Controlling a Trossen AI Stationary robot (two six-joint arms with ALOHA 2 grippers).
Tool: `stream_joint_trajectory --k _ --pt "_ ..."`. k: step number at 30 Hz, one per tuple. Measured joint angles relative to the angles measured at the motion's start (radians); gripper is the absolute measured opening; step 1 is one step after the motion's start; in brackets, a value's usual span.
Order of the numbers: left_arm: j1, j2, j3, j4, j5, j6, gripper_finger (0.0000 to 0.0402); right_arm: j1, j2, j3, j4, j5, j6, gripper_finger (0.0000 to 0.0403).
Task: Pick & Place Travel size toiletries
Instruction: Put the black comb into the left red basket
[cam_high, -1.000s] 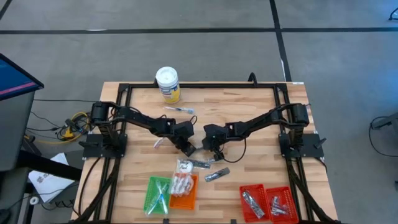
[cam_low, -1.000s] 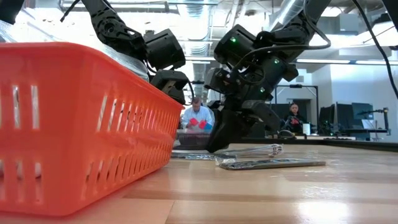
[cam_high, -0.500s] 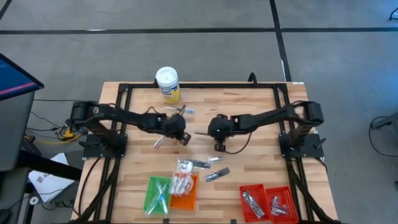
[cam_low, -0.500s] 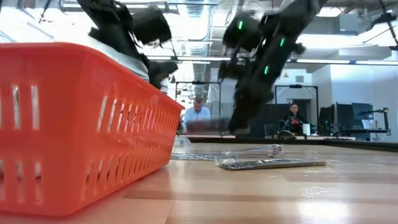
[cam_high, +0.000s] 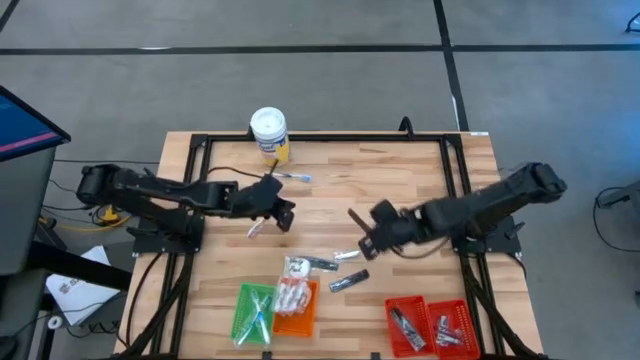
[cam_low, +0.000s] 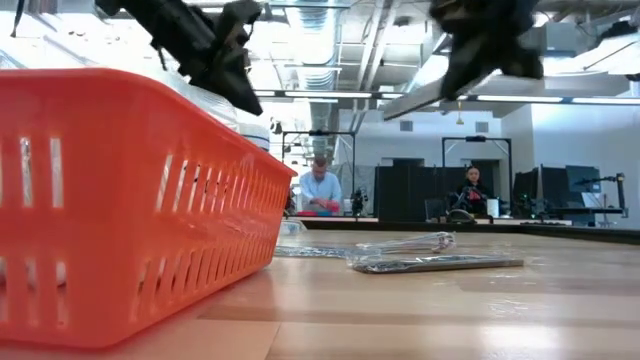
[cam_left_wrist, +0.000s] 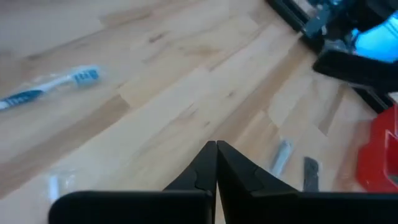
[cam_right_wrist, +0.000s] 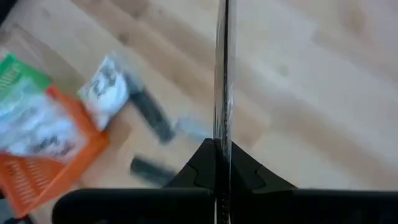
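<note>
A thin dark stick-shaped toiletry stood pinched between the closed fingers of the right gripper, raised above the pale wooden worktop. More small packets and dark tubes lay near an orange plastic tray. The left gripper hovered at centre-left, fingers pressed together, empty.

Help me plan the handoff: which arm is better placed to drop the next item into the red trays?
The right. Its tool is shut on a thin dark stick-shaped item, and the high view shows it just above the red trays. The left tool is shut, empty, far across the table.
</note>
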Motion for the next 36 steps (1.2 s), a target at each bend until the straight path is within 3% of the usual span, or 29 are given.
stream_joint_trajectory --k 7,14,19,26,31,36 --pt "-0.129 -0.002 -0.001 0.015 -0.048 -0.022 0.0 0.283 0.085 0.107 -0.27 0.03 0.431 0.0001" --pt "-0.237 -0.008 -0.001 0.029 -0.163 -0.063 0.0 0.484 0.244 0.267 -0.314 0.024 0.692 0.0" --pt "-0.263 -0.008 -0.001 0.037 -0.171 -0.063 0.0 0.583 0.399 0.446 -0.366 -0.04 0.802 0.0" --pt "-0.267 -0.008 -0.001 0.049 -0.173 -0.067 0.0 0.682 0.589 0.679 -0.528 -0.231 0.908 0.0" --pt "-0.267 -0.008 -0.001 0.054 -0.173 -0.067 0.0 0.71 0.661 0.699 -0.558 -0.311 0.934 0.0" --pt "-0.266 -0.008 0.0 0.056 -0.172 -0.061 0.0 0.693 0.675 0.699 -0.561 -0.308 0.934 0.0"
